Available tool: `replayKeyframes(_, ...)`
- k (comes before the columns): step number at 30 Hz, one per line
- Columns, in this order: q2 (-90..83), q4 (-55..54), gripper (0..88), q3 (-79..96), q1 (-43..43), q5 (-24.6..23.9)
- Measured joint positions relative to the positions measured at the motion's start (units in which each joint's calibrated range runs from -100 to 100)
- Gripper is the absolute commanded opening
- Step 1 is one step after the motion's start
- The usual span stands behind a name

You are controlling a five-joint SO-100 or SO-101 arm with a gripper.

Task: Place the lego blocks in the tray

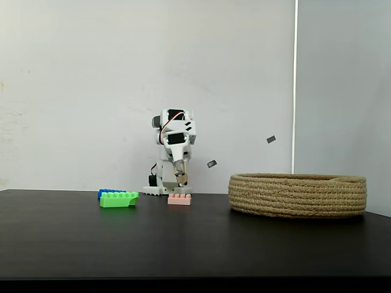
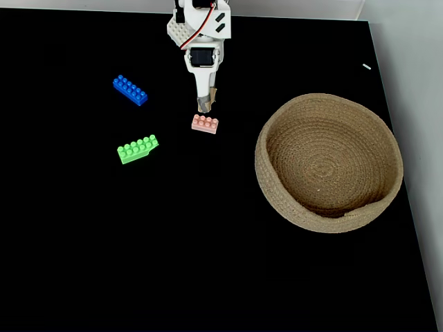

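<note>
Looks like a bare test setup in a lab or office: plain black worktop (image 1: pixel 195 244), blank white wall (image 1: pixel 91 73) at the far side.

Bare table (image 2: pixel 208 242) lies open between pink brick (image 2: pixel 205 124) and tray (image 2: pixel 277 200).

- Illumination was even and diffuse in both fixed views, bright on the pale wall (image 1: pixel 91 91).
- The black table (image 2: pixel 208 263) appeared nearly featureless, with a faint sheen at low angle.
- Shadows were soft, visible inside the tray (image 2: pixel 277 159).
- Focus was sharp; edge distortion was negligible.
</note>
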Motion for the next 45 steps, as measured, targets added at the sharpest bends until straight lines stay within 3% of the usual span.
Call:
replayKeyframes(20,34.4,-5.3,28.0,-15.4,1.4,-0.9)
replayKeyframes(42,46.0,-9.8,20.3,-18.9,2.5,1.8)
replayKeyframes(45,46.3,-10.6,15.5,-19.1,2.5,2.6)
